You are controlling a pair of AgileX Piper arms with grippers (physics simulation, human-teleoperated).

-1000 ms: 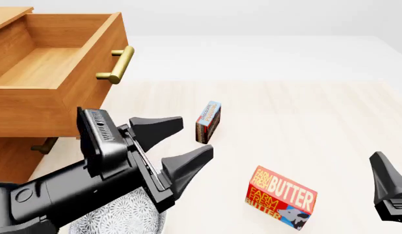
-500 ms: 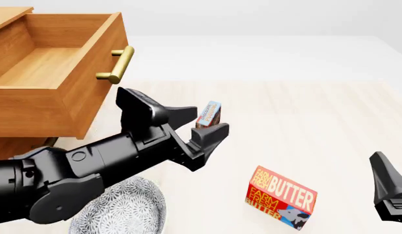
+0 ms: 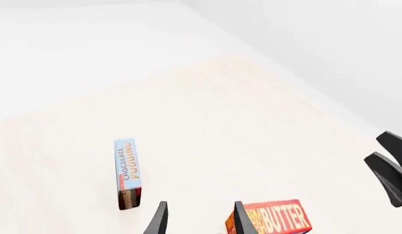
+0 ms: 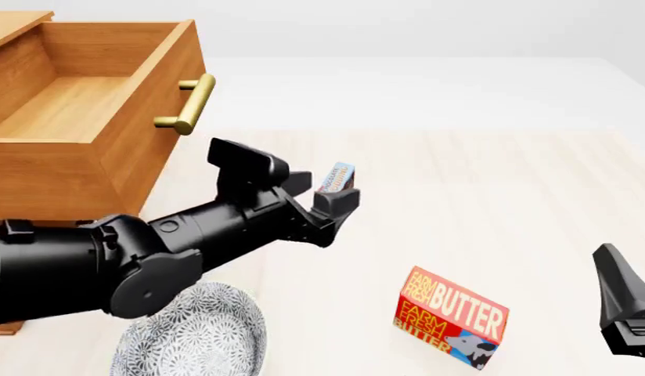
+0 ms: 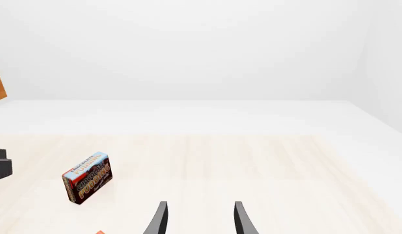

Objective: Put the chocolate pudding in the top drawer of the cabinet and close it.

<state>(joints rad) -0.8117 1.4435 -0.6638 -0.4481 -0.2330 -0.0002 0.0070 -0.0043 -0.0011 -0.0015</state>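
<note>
Pale wooden bench (image 4: 531, 180) under plain white surroundings, carrying all objects shown. At the front view's left stands the cabinet (image 4: 30, 211), its top drawer (image 4: 88, 110) pulled fully out with the interior bare, evidently so that it can receive the load; the brass handle (image 4: 192, 103) faces the bench's middle. Well apart from it, the chocolate pudding (image 4: 338, 180) stands on a narrow edge, upright, its light blue band uppermost, a posture that offers its two broad faces to a sideways grip. A red butter box (image 4: 451, 316) lies nearer the camera, and a patterned plate (image 4: 203, 337) sits below the left arm.

Left arm: extended low across the bench from the left, forearm nearly level, with the left pincer (image 4: 320, 197) just beside the pudding and aimed towards it. Its jaws are apart and clamp nothing; the left wrist view shows the pudding (image 3: 128, 171) off to one side of the fingertips (image 3: 160, 220), not between them, so alignment appears unfinished.

Right arm: parked at the bench's right edge, right pincer (image 4: 625, 309) raised, idle, its jaws likewise apart.
</note>
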